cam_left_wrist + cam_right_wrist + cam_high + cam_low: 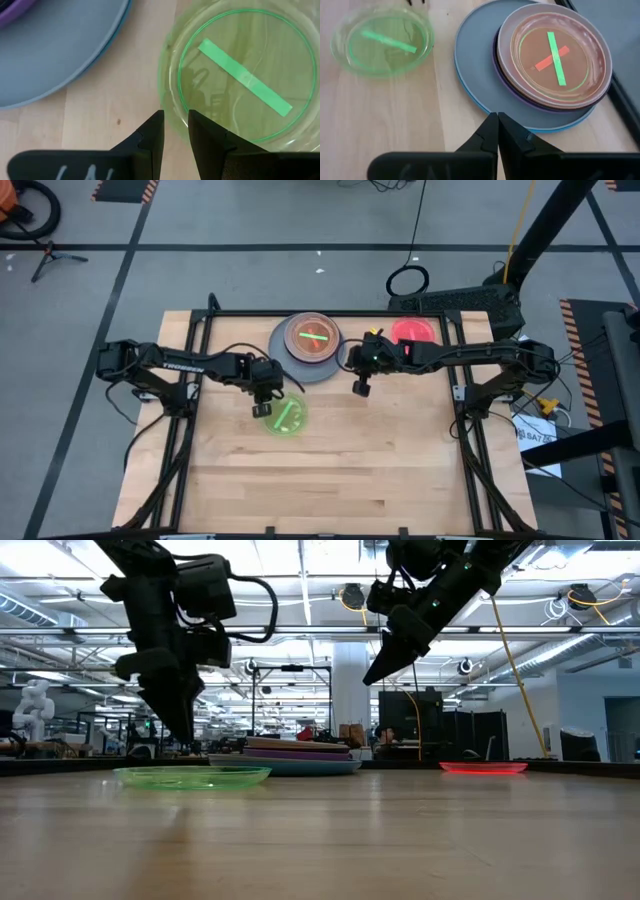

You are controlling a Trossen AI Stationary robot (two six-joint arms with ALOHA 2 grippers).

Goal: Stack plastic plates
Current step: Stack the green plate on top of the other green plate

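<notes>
Green plate (240,75): its rim sat below the left gripper (176,131) fingers, a little apart.
Right gripper (498,131): clenched on nothing, beside the stack (520,65).

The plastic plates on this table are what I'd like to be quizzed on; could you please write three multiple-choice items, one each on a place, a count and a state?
1. Where does the loose green plate lie?
A. on top of the stack
B. on the table below the left gripper
C. beside the red plate

2. How many small plates lie alone on the table, away from the stack?
A. one
B. two
C. four

3. How do the right gripper's fingers stand?
A. closed, holding nothing
B. wide open
C. clamped on a plate

Answers:
1. B: the high view shows it apart from the stack, with the left gripper at its rim.
2. B: only the green plate and the red plate lie singly.
3. A: in the right wrist view the right gripper has its tips together over the stack's edge, gripping nothing.
</notes>
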